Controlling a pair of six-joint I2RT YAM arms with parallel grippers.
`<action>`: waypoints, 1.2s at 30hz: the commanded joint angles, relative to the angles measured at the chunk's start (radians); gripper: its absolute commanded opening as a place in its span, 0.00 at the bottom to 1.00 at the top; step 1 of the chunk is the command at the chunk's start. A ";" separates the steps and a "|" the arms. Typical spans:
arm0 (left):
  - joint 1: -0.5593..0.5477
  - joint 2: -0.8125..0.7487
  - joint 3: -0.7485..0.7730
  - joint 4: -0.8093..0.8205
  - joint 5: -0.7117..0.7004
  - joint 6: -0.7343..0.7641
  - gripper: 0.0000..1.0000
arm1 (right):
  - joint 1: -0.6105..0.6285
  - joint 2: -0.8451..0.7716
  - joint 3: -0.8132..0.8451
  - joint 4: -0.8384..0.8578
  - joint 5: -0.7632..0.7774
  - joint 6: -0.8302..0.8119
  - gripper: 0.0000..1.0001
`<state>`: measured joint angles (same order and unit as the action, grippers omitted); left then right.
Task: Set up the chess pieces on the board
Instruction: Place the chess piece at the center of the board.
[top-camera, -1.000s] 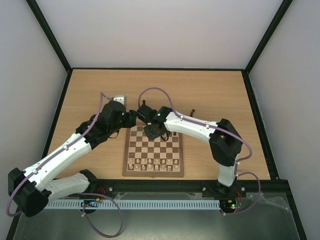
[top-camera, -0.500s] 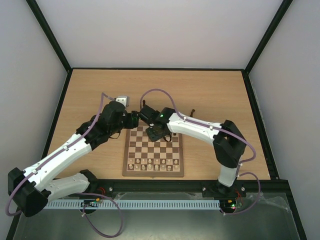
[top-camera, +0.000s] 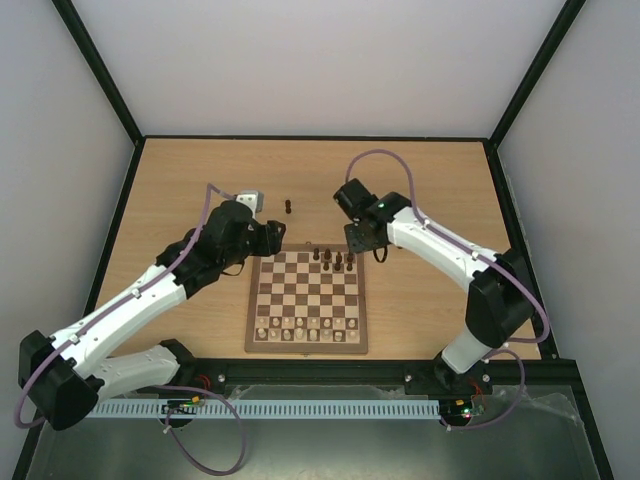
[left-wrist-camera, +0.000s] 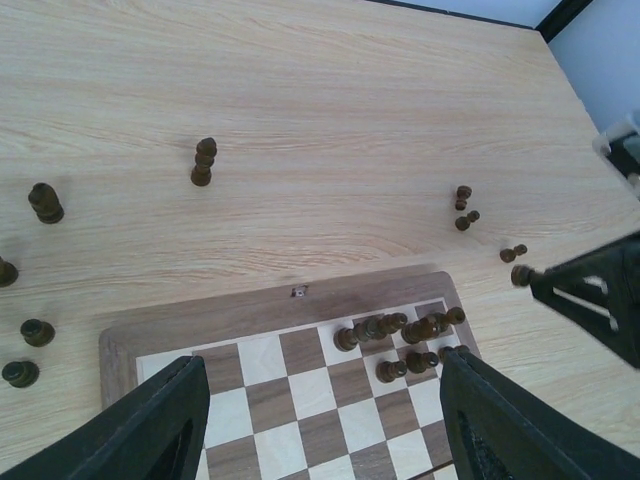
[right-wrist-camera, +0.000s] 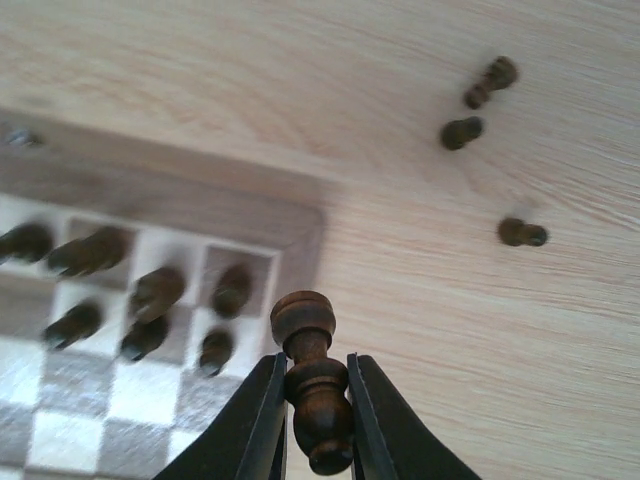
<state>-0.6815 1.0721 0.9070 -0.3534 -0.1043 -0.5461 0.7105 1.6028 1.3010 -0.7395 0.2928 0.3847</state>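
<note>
A: What have the jaws on the right got hold of?
B: The right gripper (right-wrist-camera: 315, 368) is closed almost fully on a dark bishop (right-wrist-camera: 303, 320). It pinches the head end, and the base pokes out past the fingertips. It hangs above the tabletop (right-wrist-camera: 450, 330), just off the far right corner of the board (right-wrist-camera: 200, 205).
A: And the other one?
B: The left gripper (left-wrist-camera: 322, 365) stands wide open with nothing between its fingers, over the board's far edge.
A: Where are the other dark ones?
B: A group of dark chessmen (left-wrist-camera: 395, 340) stands crowded on the far right corner squares. Three loose chessmen (right-wrist-camera: 460, 132) lie on the table near the held bishop. More are scattered beyond the far left edge, among them a taller piece (left-wrist-camera: 203, 162). The cream chessmen (top-camera: 305, 330) fill the near rows.
A: What could go wrong?
B: Two things, I'd judge. The bishop leads with its base, but if the wrist doesn't keep it base-down it would topple on release. That corner is also packed, so a finger coming down could knock over the pieces beside it.
</note>
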 joint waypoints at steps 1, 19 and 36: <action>-0.001 0.009 0.003 0.020 0.028 0.008 0.67 | -0.090 0.051 0.001 -0.064 0.040 0.001 0.18; -0.001 0.016 -0.001 0.029 0.077 0.016 0.67 | -0.195 0.251 -0.084 0.013 -0.024 -0.019 0.23; 0.000 0.023 0.001 0.027 0.070 0.016 0.70 | -0.200 0.152 -0.077 0.055 -0.016 0.015 0.53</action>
<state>-0.6815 1.0904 0.9070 -0.3416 -0.0303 -0.5392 0.5163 1.8248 1.2198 -0.6876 0.2718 0.3763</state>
